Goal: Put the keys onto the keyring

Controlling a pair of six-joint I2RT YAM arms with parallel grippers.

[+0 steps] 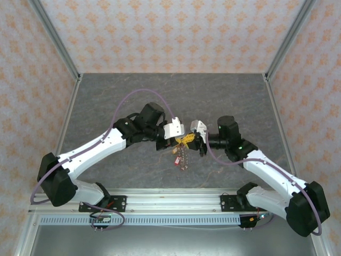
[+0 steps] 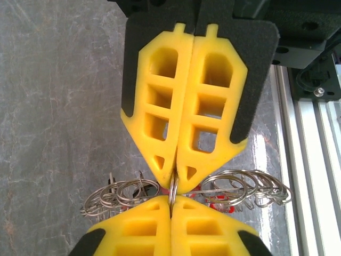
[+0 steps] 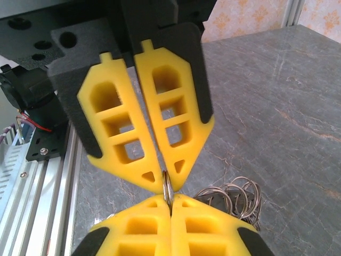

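Observation:
Both grippers meet tip to tip above the middle of the table, each shut on the keyring (image 2: 173, 191), a thin metal ring seen edge-on between the yellow fingers. My left gripper (image 2: 171, 207) holds it from the left side and my right gripper (image 2: 176, 180) from the right side. In the right wrist view, my right gripper (image 3: 170, 202) pinches the keyring (image 3: 167, 184) below the left gripper (image 3: 166, 178). Bunches of small split rings with keys (image 2: 120, 194) hang to either side, with bits of red tag (image 2: 218, 205) behind. From above, the keys (image 1: 181, 158) dangle under the left gripper (image 1: 182, 141) and right gripper (image 1: 195, 140).
The grey stone-patterned table top (image 1: 160, 96) lies under the arms. An aluminium rail (image 1: 176, 198) runs along the near edge by the arm bases. Patterned walls close in the back and both sides.

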